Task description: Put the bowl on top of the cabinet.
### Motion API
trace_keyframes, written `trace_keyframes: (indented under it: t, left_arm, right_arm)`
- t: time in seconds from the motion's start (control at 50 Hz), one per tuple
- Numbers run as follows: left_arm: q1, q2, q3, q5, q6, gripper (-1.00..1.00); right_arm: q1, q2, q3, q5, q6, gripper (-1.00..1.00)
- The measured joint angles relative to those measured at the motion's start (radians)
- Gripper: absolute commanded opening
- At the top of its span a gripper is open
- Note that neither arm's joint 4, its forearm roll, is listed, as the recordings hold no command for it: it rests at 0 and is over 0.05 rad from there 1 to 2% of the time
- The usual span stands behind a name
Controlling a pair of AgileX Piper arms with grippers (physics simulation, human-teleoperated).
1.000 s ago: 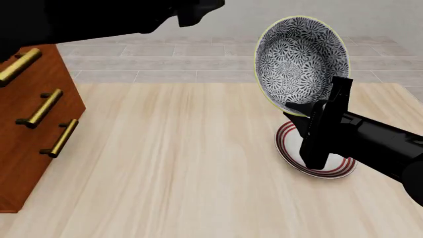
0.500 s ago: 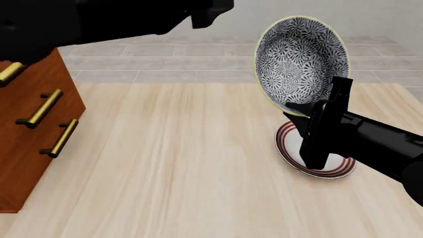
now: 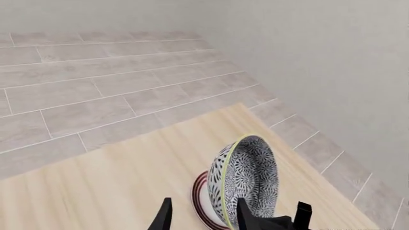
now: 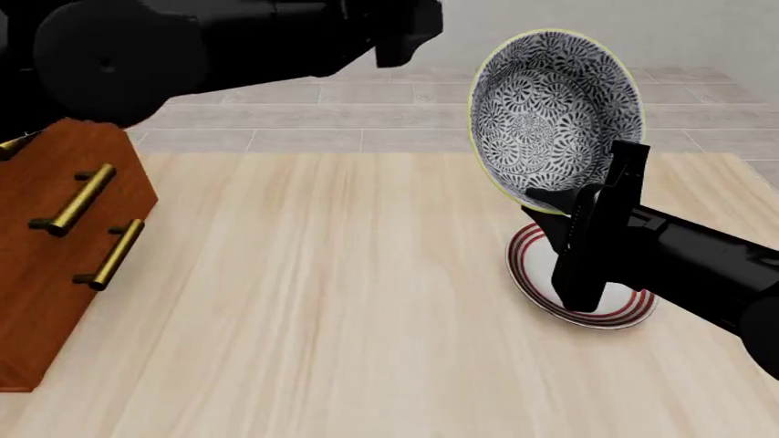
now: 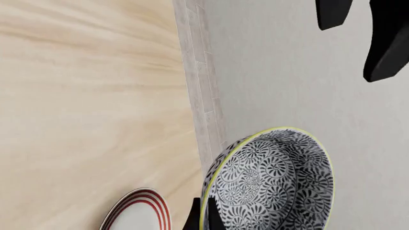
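Bowl (image 3: 246, 184) tilted on edge above red-ringed plate (image 3: 199, 197); table (image 3: 96, 191) beneath

A white plate (image 4: 535, 274) with red rings lies flat on the pale wood worktop (image 4: 316, 301), toward its right side; beyond the worktop, grey floor tiles (image 4: 305, 114) meet a plain wall (image 3: 332, 62).

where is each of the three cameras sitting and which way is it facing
Front: fixed above the arms' side, facing forward over the table; both arms, cabinet, bowl visible.
Left wrist: high on the left arm, looking down at the bowl; left gripper shows.
Right wrist: behind the right gripper pinching the bowl's rim.
All share bowl and plate.
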Motion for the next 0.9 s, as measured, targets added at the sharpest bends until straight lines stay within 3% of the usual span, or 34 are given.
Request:
trace_keyframes:
  t: [0.9]
  left_arm:
    - [-0.050,0.149,-0.037,-0.075,-0.029,1.00]
  right_arm:
    - [0.000,0.000,0.000,0.000,0.000,-1.00]
